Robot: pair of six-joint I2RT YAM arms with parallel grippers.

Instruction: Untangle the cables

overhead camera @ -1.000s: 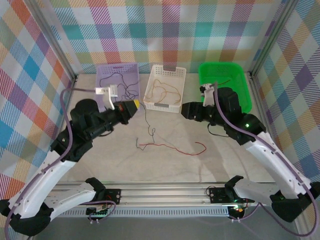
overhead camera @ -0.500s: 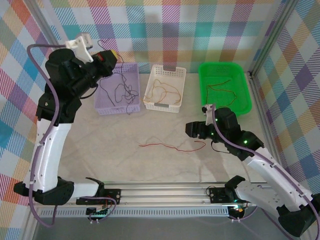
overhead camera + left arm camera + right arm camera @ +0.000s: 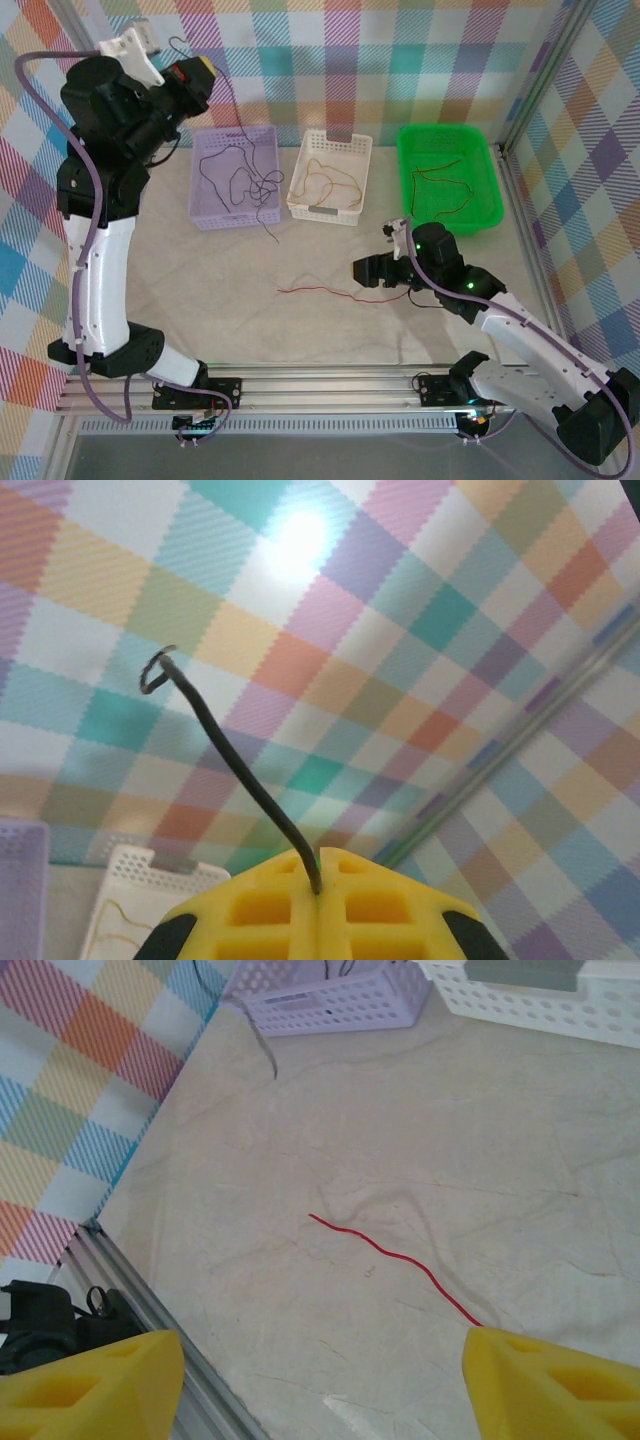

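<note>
My left gripper [image 3: 203, 72] is raised high at the back left, shut on a black cable [image 3: 237, 128]. That cable hangs down into the purple basket [image 3: 205, 218], with its tail trailing over the front rim. In the left wrist view the black cable [image 3: 235, 770] rises from between the shut yellow jaws of the left gripper [image 3: 320, 868]. A red cable [image 3: 325, 291] lies loose on the table. My right gripper [image 3: 362, 272] hovers near its middle, open. In the right wrist view the red cable [image 3: 390, 1255] runs to the right fingertip [image 3: 550, 1375] of the right gripper [image 3: 320, 1380].
A white basket [image 3: 330, 212] holds orange-yellow cables [image 3: 325, 180]. A green basket [image 3: 482, 215] at the back right holds red cables [image 3: 445, 185]. The metal rail [image 3: 330, 385] runs along the near table edge. Checkered walls close in the sides and back.
My left arm has swung up and back, lifting the black cable off the table and over the purple basket. My right gripper has come nearer and lower beside the red cable, jaws widening.
</note>
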